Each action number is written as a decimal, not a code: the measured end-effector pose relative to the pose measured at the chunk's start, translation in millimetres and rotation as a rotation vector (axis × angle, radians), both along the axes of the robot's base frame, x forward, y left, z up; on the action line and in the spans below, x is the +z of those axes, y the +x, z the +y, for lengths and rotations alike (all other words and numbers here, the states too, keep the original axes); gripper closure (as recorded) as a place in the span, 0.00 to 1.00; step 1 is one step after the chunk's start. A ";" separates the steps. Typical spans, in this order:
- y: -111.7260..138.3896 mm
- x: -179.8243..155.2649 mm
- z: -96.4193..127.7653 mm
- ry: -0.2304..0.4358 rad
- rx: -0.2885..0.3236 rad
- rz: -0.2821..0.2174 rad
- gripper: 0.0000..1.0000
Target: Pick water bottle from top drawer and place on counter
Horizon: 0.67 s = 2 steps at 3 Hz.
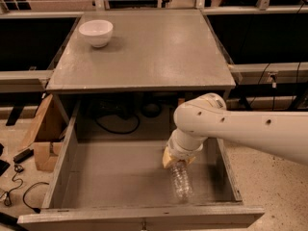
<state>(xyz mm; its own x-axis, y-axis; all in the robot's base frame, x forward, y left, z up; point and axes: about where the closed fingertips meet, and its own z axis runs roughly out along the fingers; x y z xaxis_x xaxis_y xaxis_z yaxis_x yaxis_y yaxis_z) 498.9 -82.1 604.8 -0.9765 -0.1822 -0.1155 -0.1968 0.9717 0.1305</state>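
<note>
The water bottle is clear and ribbed, and sits in the right front part of the open top drawer. Its base points toward the drawer front and its cap end is hidden under my gripper. My gripper reaches down into the drawer from the right on a thick white arm. Its tan fingers close around the bottle's upper end. The grey counter is the cabinet top above the drawer.
A white bowl stands at the counter's back left. Black cables lie behind the drawer's back. A cardboard box and cords sit on the floor to the left. The drawer's right wall is close to the bottle.
</note>
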 end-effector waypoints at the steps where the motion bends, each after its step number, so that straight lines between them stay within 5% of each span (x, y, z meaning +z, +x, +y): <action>1: -0.3 3.0 -2.0 -0.009 0.002 -0.008 1.00; 2: -2.8 30.3 -18.7 -0.087 0.018 -0.075 1.00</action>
<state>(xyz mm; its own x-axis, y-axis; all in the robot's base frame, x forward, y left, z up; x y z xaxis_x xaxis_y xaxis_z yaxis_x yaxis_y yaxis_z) 496.1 -100.8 635.1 -0.9621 -0.2119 -0.1714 -0.2201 0.9750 0.0299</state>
